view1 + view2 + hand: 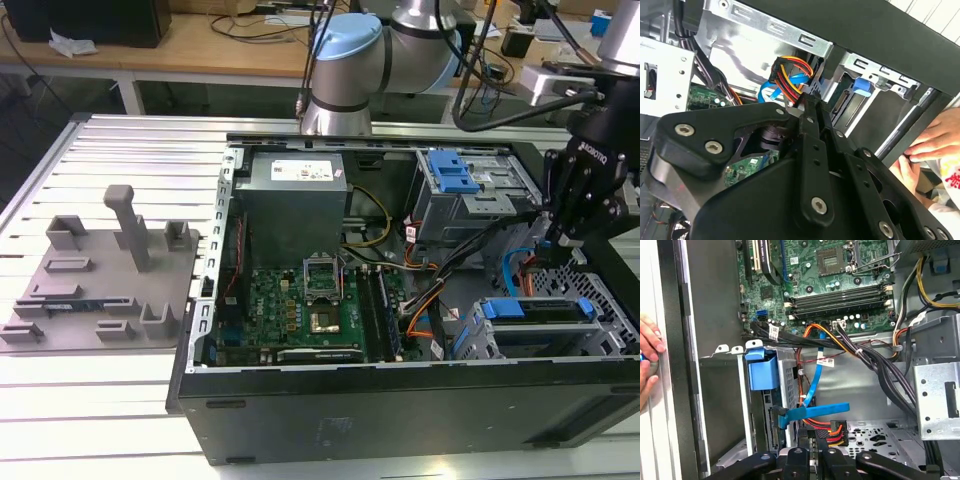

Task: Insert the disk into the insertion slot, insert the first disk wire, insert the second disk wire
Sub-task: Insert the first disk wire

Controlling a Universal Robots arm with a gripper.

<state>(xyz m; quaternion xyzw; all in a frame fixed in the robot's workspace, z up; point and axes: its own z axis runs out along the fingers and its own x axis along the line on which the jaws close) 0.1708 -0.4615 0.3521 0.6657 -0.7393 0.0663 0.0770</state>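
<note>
At the exterior view's left, a grey plastic fixture (100, 280) with upright posts lies on the slatted metal desk (120, 140). Just beside it, across the middle of the frame, stands an open black computer case (400, 410). Inside are a grey power supply (295, 200) toward the upper middle and a green motherboard (310, 300) below it. Further right, in the upper part of the case, is a taller grey cage with a blue latch (455, 178).

At the exterior view's right the black gripper (558, 243) reaches down into the case, between that cage and the lower-right corner. In that corner the disk (530, 308), framed by its blue caddy, sits inside the insertion slot (600, 298), a grey perforated bay.

In the first wrist view a blue disk wire (812, 410) runs to a plug set against the disk's rear edge. Just beside it, a red, orange and yellow disk wire (836, 429) leads into the gripper (815, 446). In the second wrist view the gripper (810, 102) has its jaws drawn together on the black plug of that coloured wire (790, 67), with the blue wire (795, 80) touching it. A person's hands are beyond the case's outer edge, as the first wrist view also shows (650, 347).
</note>
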